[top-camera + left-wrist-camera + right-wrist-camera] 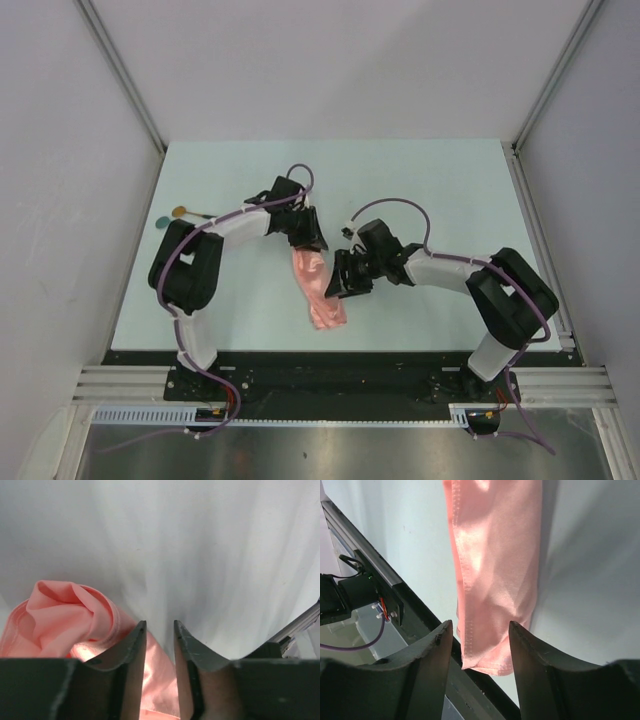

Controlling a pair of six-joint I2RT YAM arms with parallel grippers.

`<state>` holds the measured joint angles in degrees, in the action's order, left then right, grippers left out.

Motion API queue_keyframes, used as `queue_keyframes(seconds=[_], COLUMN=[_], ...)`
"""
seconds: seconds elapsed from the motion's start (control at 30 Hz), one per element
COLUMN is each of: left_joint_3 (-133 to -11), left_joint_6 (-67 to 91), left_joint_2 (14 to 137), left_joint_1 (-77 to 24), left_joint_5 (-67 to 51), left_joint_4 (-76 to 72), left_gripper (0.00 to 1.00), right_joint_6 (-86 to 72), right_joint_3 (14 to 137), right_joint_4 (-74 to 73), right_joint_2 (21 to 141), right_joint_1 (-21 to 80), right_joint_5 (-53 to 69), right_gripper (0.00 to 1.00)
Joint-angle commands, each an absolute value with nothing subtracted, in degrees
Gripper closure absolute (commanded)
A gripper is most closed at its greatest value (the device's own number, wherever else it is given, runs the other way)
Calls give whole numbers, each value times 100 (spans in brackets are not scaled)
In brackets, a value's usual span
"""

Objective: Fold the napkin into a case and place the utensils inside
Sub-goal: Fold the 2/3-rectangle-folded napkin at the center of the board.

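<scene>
The table carries the work at its centre. There the napkin lies as a narrow layered strip running from far to near, with its near end close to the table's near edge and the dark rail. The strip is not yet a finished case: in the left wrist view its far end is bunched into loose rolls, while in the right wrist view the near end lies flat with stitched hems aligned. The left gripper sits over the bunched far end. Its jaws stand a narrow gap apart, bare table shows between the tips, and cloth lies under them; whether any layer is caught lower down cannot be determined. The right gripper is just beside the strip on its right. Its jaws are parted to about the strip's width, frame the near end, and hold nothing. Judged procedure: flatten or re-fold the far end before forming the pouch. Pinch all layers together at the hem, not the top layer alone, because this glossy fabric is likely to slide. Use the right gripper to pin the near end so the strip does not drag toward the rail. The utensils rest at the far left of the table, well apart from the cloth, and should be collected only once an opening is stable.
</scene>
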<state>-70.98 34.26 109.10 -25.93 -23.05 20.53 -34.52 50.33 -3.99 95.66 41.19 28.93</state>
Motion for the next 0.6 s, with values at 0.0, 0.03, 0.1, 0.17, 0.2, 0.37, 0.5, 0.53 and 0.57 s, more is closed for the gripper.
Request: queue_keyframes(seconds=[0.0,0.03,0.1,0.17,0.2,0.37,0.5,0.53,0.57], left_joint_3=[-7681,-7725,-7813,-7779,-7596,-6744,-6346,-6294,-6223], left_joint_6=[3156,3120,2945,2874,2865,2751,2716,2725,2751], left_joint_2=[10170,10091,9906,9731,9660,9317,9360,9395,9422], left_joint_1=[-2619,-2619,-2593,-2488,-2435,-2048,-1942,-1934,-1925], left_joint_5=[-2259,-2233,-2154,-2153,-2179,-2215,-2241,-2259,-2267], left_joint_4=[2354,2425,2688,2795,2821,2795,2734,2681,2637], left_gripper=[64,57,54,54,55,60,52,52,52], right_joint_6=[-3235,-3226,-3199,-3190,-3225,-3445,-3551,-3577,-3603], right_joint_3=[5071,5097,5203,5325,5326,5317,5265,5256,5238], right_joint_4=[-536,-527,-510,-449,-396,-62,228,272,299], right_joint_2=[9316,9325,9404,9474,9536,9773,9861,9879,9888], right_joint_1=[3982,3964,3929,3937,3946,4025,4183,4218,4254], right_joint_5=[2856,2856,2900,2944,3005,3287,3375,3375,3375], right_gripper=[45,45,45,46,48,59,62,63,63])
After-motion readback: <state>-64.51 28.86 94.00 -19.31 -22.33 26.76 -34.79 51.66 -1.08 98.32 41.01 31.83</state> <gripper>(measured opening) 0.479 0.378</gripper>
